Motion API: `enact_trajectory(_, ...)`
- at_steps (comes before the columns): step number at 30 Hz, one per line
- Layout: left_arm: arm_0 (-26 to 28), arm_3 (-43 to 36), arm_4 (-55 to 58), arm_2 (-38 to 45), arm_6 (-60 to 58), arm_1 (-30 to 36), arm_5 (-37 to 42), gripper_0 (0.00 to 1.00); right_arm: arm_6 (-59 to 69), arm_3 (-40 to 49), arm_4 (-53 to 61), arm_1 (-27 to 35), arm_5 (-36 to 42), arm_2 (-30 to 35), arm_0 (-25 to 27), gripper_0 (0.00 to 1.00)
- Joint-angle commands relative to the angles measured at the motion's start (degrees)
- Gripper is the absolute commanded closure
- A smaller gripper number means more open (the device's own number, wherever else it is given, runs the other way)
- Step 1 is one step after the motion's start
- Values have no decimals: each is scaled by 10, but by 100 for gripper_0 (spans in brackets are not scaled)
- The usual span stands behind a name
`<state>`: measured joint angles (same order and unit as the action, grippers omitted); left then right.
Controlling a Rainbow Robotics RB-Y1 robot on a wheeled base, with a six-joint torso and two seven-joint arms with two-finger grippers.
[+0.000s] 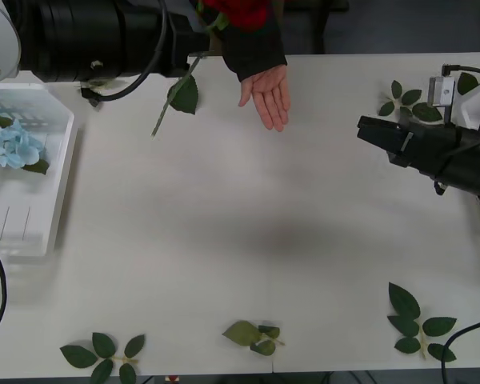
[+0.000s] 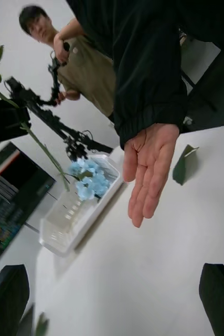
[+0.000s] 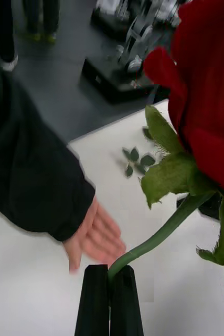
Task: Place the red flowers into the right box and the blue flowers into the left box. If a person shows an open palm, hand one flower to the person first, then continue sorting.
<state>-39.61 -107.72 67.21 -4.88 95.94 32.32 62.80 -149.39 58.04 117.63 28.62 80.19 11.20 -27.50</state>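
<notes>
Left gripper (image 3: 109, 275) clamped on red rose (image 3: 206, 100) stem, raised at the counter's 11 o'clock. Person's open palm (image 1: 268, 94) just beside, at 12 o'clock. Blue flower (image 1: 14, 146) lying in left box (image 1: 32, 232) at 9 o'clock. Right gripper (image 2: 112, 294) spread apart, empty, at 3 o'clock above white counter (image 1: 240, 240).

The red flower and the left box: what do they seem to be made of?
The red flower, held by its stem in the shut left gripper, looks artificial: matte, cloth-like petals and a smooth, probably plastic green stem. The left box looks like white, slightly translucent moulded plastic with a ribbed bottom. The blue flower inside it looks like fabric too.
</notes>
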Motion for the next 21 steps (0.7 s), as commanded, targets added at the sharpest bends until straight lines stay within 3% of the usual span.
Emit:
enact_trajectory(1, 1, -17, 23, -53, 92, -9, -118, 100, -5, -24, 86, -4, 0, -80, -4, 6)
enact_trajectory(9, 1, -17, 39, -149, 100, -9, -274, 100, -56, -15, 222, -4, -96, -213, -4, 13)
enact_trajectory(21, 2, -15, 78, -239, 93, -4, -363, 100, -56, -14, 222, 3, -102, -217, -4, 14)
